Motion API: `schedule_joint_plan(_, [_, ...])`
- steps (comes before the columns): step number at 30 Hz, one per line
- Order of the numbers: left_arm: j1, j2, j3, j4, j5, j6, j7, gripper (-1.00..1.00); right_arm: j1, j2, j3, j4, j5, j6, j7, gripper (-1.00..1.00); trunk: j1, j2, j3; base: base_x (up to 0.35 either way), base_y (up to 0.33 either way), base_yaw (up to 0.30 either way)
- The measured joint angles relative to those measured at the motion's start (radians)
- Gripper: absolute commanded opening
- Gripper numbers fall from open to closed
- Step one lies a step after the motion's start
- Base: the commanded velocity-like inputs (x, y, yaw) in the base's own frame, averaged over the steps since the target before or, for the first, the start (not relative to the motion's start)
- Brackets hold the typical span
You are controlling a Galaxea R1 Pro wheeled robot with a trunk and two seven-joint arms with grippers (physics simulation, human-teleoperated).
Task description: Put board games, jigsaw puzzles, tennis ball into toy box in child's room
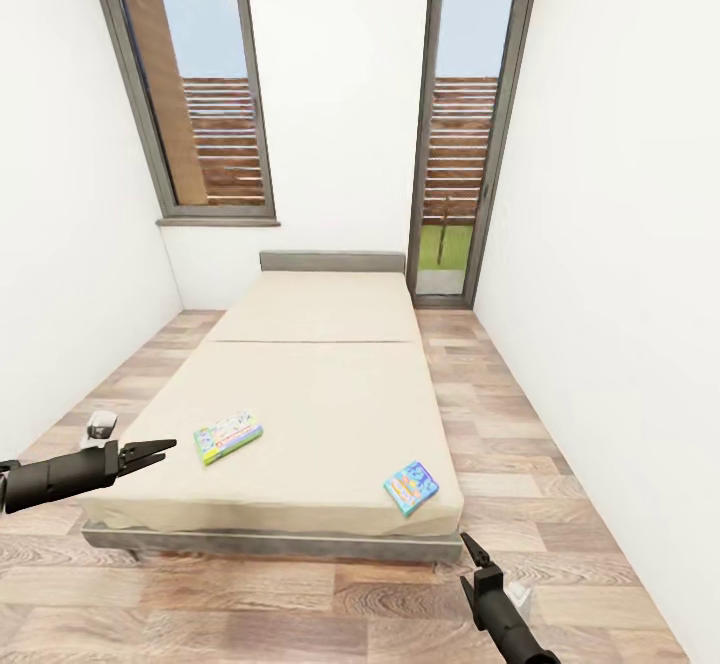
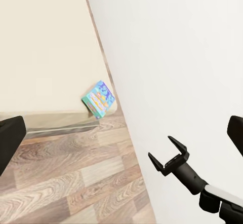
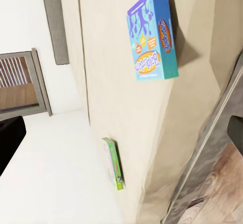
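Note:
Two board games lie on the bed (image 1: pixel 320 344), near its foot. The green one (image 1: pixel 228 436) rests left of centre, also seen edge-on as the green game (image 3: pixel 114 163). The smaller blue one (image 1: pixel 411 487) sits at the mattress's front right corner, also the blue game (image 2: pixel 98 99) (image 3: pixel 152 34). My left gripper (image 1: pixel 160 447) hovers open over the bed's left edge, a short way left of the green game. Low over the floor, in front of the bed's right corner, my right gripper (image 1: pixel 468 556) (image 2: pixel 169 155) stands open. The table, toy box, jigsaw puzzles and tennis ball are out of view.
White walls close in on both sides of the bed. Strips of wood-plank floor (image 1: pixel 510 424) run along each side and in front of it. A tall window (image 1: pixel 200 94) and a glass door (image 1: pixel 470 144) stand in the far wall.

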Motion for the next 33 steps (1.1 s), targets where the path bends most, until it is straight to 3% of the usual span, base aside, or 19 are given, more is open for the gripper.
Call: schedule_joint_plan(33, [0.0, 0.002, 0.0, -0.002, 0.002, -0.002, -0.003, 1.0, 0.0, 0.001, 0.0, 0.0, 0.0, 0.001, 0.001, 1.0, 0.127, -0.231, -0.103, 0.0, 0.0, 0.0])
